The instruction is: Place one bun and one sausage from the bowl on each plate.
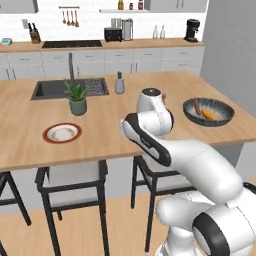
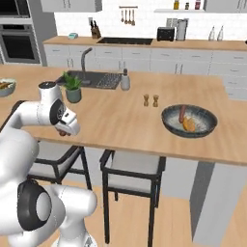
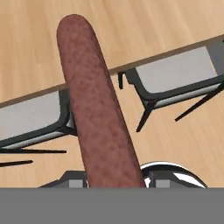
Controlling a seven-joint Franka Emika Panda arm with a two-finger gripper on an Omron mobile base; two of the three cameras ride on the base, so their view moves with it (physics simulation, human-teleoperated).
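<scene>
Red-brown sausage clamped between pincer jaws, narrowly parted; sausage juts straight out from fingertips, above counter edge and stools.

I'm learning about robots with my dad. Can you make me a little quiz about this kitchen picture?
1. True or false: the gripper holds a sausage.
2. What is still in the bowl? A) one sausage and one bun B) two apples C) only a spoon
3. Fill in: the white plate with the red-brown rim lies on the island counter, in front of the potted ____.

Key
1. True: in the hand view the sausage sticks out from between the fingers.
2. A: a sausage and a bun lie in the dark bowl.
3. plant
</scene>
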